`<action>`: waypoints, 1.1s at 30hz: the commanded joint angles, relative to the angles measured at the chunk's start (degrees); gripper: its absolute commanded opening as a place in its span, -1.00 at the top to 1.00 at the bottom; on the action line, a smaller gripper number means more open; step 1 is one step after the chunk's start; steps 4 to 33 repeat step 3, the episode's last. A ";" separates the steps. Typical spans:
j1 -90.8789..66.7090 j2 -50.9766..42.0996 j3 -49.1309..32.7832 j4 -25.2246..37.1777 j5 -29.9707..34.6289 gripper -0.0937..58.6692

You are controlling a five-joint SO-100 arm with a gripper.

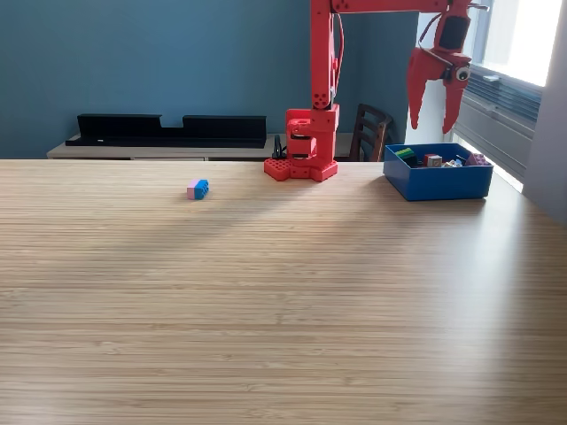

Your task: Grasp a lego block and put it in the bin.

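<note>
A small lego block (198,189), pink on one end and blue on the other, lies on the wooden table left of the arm's base. The bin (438,181), a shallow blue box, stands at the exterior view's right and holds several coloured blocks. My red gripper (433,124) hangs low by the bin, pointing down. Its two fingers are spread apart with nothing between them.
The arm's red base (301,155) is fixed at the table's far edge. Behind it a long black tray (168,130) rests on a low shelf. A dark chair (368,131) stands beside the base. A radiator and bright window are at the right.
</note>
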 commanded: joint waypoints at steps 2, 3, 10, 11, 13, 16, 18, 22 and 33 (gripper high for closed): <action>11.95 3.52 -5.10 -2.81 4.92 0.99; 15.21 3.52 -5.89 -3.25 6.50 0.99; 15.21 3.52 -5.89 -3.25 6.50 0.99; 15.21 3.52 -5.89 -3.25 6.50 0.99; 15.21 3.52 -5.89 -3.25 6.50 0.99; 15.21 3.52 -5.89 -3.25 6.50 0.99; 15.21 3.52 -5.89 -3.25 6.50 0.99; 15.21 3.52 -5.89 -3.25 6.50 0.99; 15.21 3.52 -5.89 -3.25 6.50 0.99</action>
